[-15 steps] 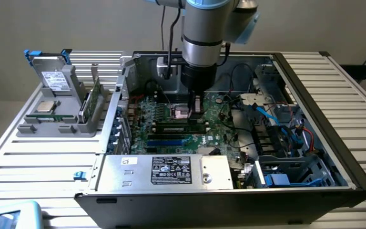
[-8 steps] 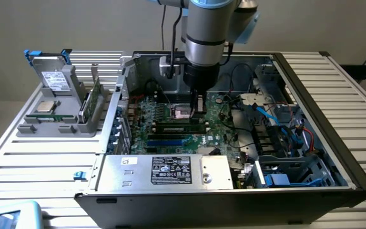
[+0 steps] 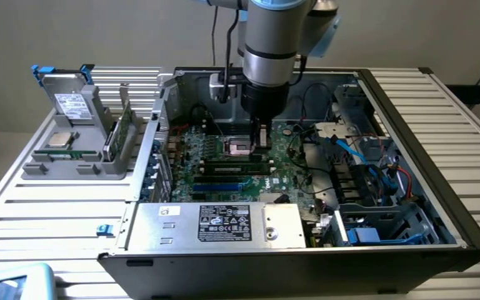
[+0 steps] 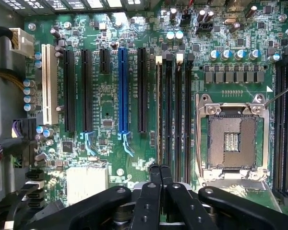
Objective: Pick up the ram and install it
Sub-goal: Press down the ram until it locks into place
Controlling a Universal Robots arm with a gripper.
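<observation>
Wrist view: my fingers [image 4: 161, 179] are closed over the slots [image 4: 173, 115]; I press the ram [image 4: 159, 110] evenly, squarely.

Open computer case [image 3: 407, 119], grey parts rack [image 3: 73, 125] beside

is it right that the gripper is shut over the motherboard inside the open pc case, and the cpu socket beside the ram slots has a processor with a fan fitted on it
Not quite. The gripper is shut above the motherboard inside the open PC case, but the CPU socket beside the RAM slots is bare: the wrist view shows its open contact field within the metal frame, with no processor or fan on it.
</observation>
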